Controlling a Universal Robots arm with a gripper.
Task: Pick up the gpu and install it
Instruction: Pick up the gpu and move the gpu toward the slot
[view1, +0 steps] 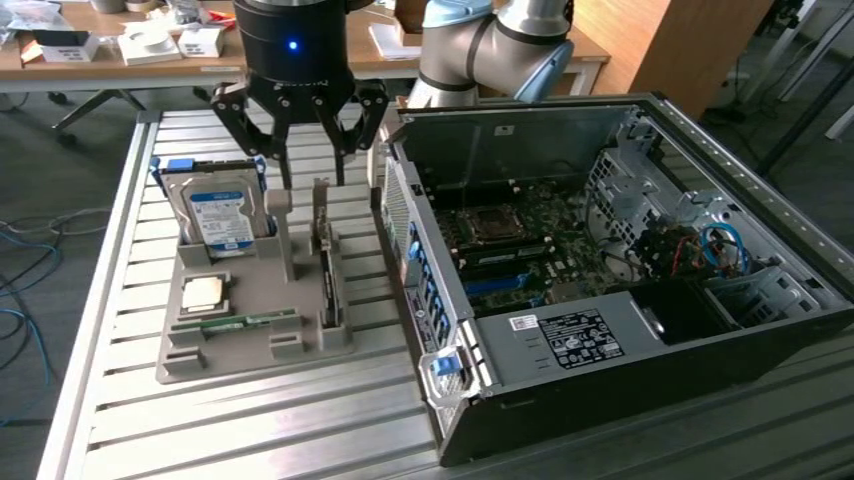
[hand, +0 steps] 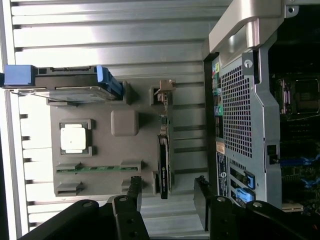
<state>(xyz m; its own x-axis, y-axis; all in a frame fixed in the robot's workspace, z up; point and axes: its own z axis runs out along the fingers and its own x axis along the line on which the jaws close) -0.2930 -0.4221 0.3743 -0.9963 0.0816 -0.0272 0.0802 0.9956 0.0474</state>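
The black multi-fingered gripper (view1: 310, 158) on the grey robot arm (view1: 491, 48) hangs with its fingers (view1: 270, 150) spread wide and nothing between them, above a grey moulded parts tray (view1: 254, 355) that lies on a slatted aluminium table (view1: 267, 425). In the wrist view the gripper (hand: 167, 186) shows a dark finger on either side of the card's line, clear of it. At the exterior view's left of the tray, a silver hard drive with a blue label and blue side rails (view1: 220, 215) stands upright in its holder. In front of it a square silver processor chip (view1: 204, 292) lies flat in a recess, and nearer the tray's front edge a narrow green memory stick (view1: 247, 322) rests in a slot. Further right, the gpu (view1: 324, 262), a thin dark card with a pale metal end bracket, stands on its edge in a long slot along the tray's right side, its bracket end beyond the gripper and not touched by it. At the exterior view's right, just beside the tray, an open black and silver computer case (view1: 601, 345) lies on its side, with its green motherboard (view1: 534, 230) and a loop of blue cable (view1: 721, 250) exposed.
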